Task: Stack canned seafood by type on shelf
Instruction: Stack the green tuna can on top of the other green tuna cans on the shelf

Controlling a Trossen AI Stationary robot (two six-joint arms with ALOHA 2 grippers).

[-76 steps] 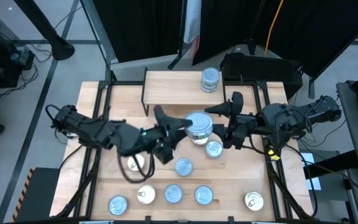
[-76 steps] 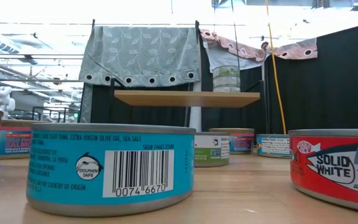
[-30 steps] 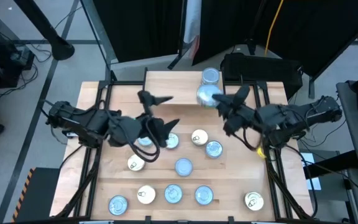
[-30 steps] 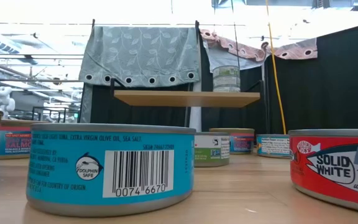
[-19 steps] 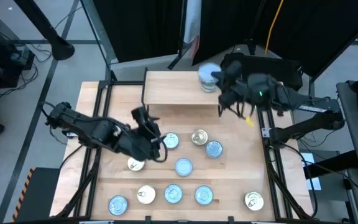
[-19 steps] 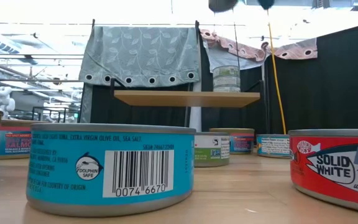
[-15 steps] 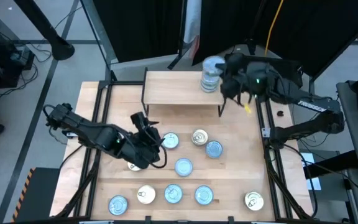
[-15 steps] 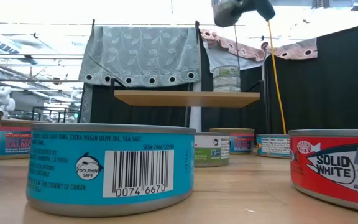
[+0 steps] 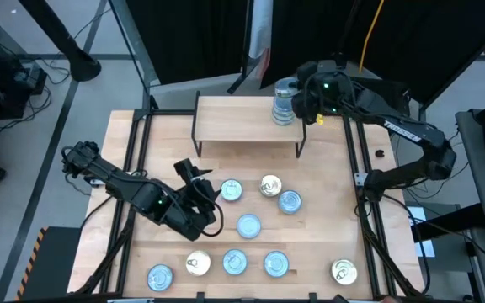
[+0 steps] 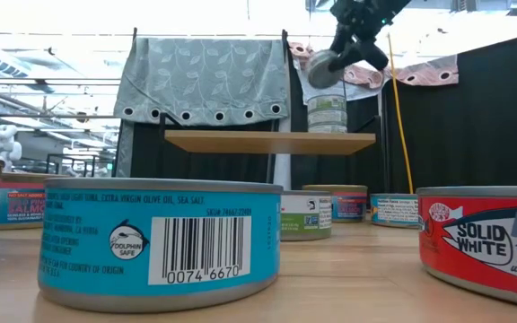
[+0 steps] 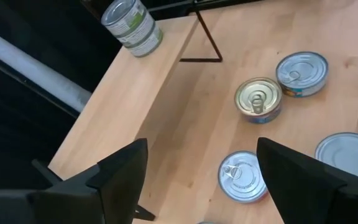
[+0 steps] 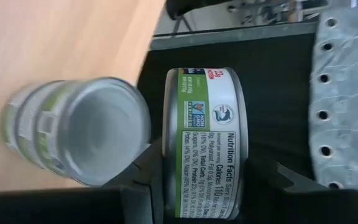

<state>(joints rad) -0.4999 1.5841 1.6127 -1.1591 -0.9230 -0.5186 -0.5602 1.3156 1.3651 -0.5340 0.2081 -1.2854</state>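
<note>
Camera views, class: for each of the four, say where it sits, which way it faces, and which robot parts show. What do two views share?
High: overhead, looking down; both arms, shelf.
Low: tabletop level, facing the room; right gripper above.
Left wrist: past open left gripper at table tins.
Right wrist: past fingers gripping held tin.
Shared: the green tin stack in all four.

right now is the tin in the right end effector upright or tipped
Tipped on edge. The tin hangs in the right end effector above the stack on the shelf, its lid turned sideways.
</note>
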